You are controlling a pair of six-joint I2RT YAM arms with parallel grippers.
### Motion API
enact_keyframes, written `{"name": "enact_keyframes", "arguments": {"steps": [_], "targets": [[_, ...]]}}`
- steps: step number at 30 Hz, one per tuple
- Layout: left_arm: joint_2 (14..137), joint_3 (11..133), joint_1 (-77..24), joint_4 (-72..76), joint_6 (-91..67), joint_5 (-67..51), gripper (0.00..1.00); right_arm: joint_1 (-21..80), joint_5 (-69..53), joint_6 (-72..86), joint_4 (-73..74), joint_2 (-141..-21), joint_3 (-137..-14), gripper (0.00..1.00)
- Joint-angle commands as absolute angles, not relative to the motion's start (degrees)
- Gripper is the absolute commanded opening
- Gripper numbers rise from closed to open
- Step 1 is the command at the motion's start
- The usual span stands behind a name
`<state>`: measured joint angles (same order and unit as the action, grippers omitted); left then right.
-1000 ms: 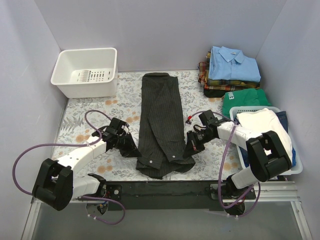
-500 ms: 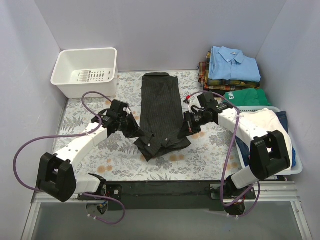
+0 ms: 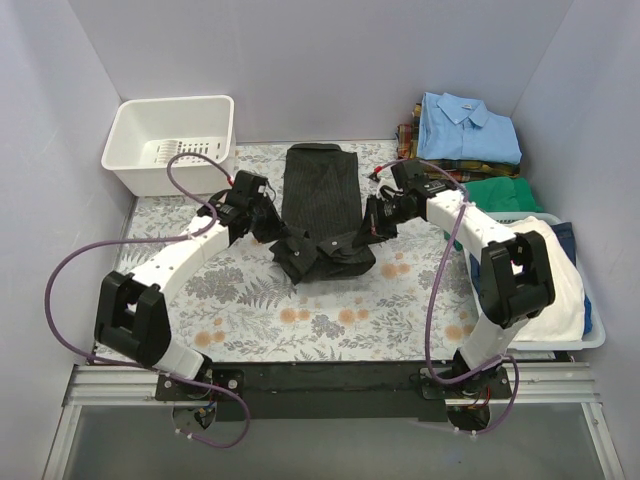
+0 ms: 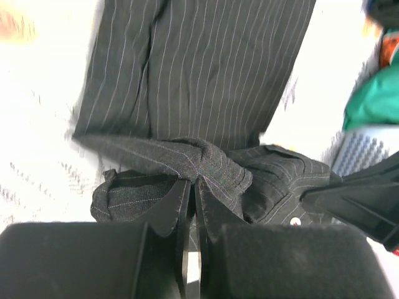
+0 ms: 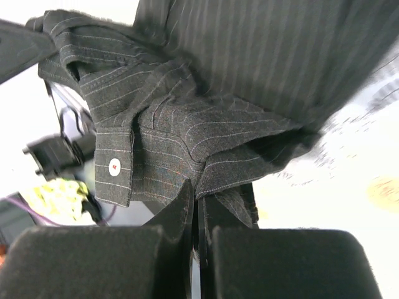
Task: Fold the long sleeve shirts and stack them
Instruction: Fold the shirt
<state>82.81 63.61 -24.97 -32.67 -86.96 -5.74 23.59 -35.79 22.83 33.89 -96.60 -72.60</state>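
Left end effector [image 4: 192, 187] is clamped tight on a bunched fold of the pinstriped black shirt [image 3: 320, 185]; right end effector [image 5: 197, 190] likewise pinches the opposite edge. Shirt lies mid-worktop [image 3: 250, 300], near end bunched between them.

White arms [image 3: 180, 258], black joints [image 3: 125, 312], purple cables [image 3: 428, 330]

The black pinstriped shirt [image 3: 320, 190] lies lengthwise in the middle of the worktop [image 3: 250, 300], its far half flat and smooth. Its near end is raised and folded back in a crumpled bunch, with a cuff [image 5: 115, 156] bearing a small pale button [image 5: 115, 166] showing. At the far right corner sits a stack of folded shirts, a light blue collared shirt [image 3: 468, 125] on top of a plaid shirt [image 3: 408, 140].
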Motion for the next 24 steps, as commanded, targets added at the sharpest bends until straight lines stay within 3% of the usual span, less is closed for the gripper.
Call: {"name": "enact_keyframes", "arguments": {"steps": [1,21,24], "targets": [[87.7,71.62,-24.61,-31.37,-84.73,1.39,0.0,20.66,-35.68,24.26,32.08,-100.79,-79.53,0.01],[107.47,82.78,-20.13,-28.12,-82.62,0.26,0.0,17.32,-40.69,24.96,29.97,-120.4,-92.63,0.02],[110.29,85.24,-19.25,-28.13,-82.18,0.09,0.14,17.05,-40.87,24.96,28.83,-121.37,-93.77,0.24]]}}
